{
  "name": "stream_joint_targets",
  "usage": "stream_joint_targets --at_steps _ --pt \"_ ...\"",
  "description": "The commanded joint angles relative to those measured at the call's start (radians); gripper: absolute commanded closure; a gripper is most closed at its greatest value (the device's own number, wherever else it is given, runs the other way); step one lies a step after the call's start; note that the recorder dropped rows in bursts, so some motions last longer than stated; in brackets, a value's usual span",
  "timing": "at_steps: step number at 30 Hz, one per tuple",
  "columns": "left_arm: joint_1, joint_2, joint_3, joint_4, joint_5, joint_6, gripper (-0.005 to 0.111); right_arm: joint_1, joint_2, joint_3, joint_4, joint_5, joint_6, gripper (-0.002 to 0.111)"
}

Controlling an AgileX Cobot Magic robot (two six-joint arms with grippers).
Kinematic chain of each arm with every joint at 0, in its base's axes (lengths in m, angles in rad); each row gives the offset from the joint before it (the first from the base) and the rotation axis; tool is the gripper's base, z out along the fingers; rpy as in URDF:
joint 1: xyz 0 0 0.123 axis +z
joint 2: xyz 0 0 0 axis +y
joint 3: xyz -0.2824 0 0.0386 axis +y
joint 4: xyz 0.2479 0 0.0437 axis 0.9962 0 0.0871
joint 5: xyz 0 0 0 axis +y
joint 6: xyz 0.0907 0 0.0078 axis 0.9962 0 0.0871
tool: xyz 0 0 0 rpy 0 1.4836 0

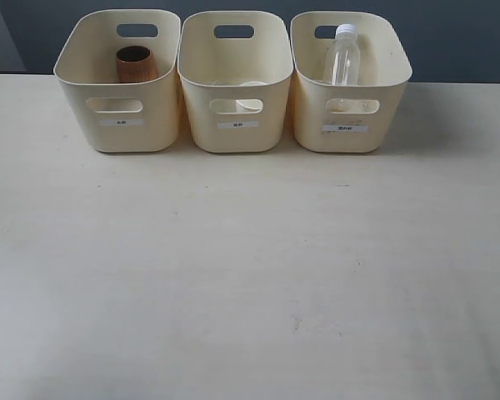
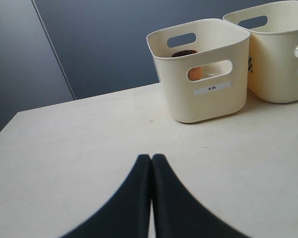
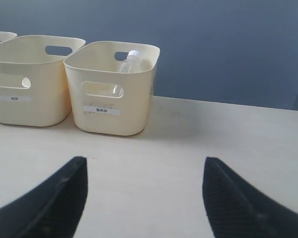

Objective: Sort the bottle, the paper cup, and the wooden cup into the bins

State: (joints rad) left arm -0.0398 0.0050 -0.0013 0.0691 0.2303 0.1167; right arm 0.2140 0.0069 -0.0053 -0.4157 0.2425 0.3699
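1. The tabletop [image 1: 233, 283] is pale and cream-colored, with a few tiny dark specks. Behind it is a dark blue-gray wall [image 1: 450, 33].
2. Three cream bins stand in a row at the far edge of the tabletop, close side by side. Each has a small white label on its front.
3. The left bin [image 1: 125, 125] holds the wooden cup [image 1: 136, 64]. The cup is brown and stands up inside.
4. The middle bin [image 1: 233, 125] holds the paper cup [image 1: 252, 85]. Only a bit of its white rim shows, so how it sits is hard to tell.
5. The right bin [image 1: 350, 125] holds the bottle [image 1: 344, 57]. It is clear with a white cap, and its top pokes up above the bin's rim.
6. The left hand [image 2: 151, 161] is clenched, with its two dark fingers pressed together and nothing between them.
7. The right hand [image 3: 145, 171] is released, with its dark fingers wide apart and nothing in them.
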Motion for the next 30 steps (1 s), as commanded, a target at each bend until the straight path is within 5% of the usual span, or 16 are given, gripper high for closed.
stream_joint_targets --at_steps 1,12,27,30 --pt "-0.003 -0.005 0.001 0.000 -0.007 -0.002 0.107 -0.005 -0.007 0.005 0.002 -0.013 -0.003 0.045" --pt "-0.003 -0.005 0.001 0.000 -0.005 -0.002 0.107 -0.180 -0.007 0.005 0.002 -0.009 -0.003 0.045" --pt "-0.003 -0.005 0.001 0.000 -0.005 -0.002 0.107 -0.179 -0.007 0.005 0.009 -0.005 -0.003 0.045" --pt "-0.003 -0.005 0.001 0.000 -0.005 -0.002 0.107 -0.179 -0.007 0.005 0.190 0.001 -0.003 0.045"
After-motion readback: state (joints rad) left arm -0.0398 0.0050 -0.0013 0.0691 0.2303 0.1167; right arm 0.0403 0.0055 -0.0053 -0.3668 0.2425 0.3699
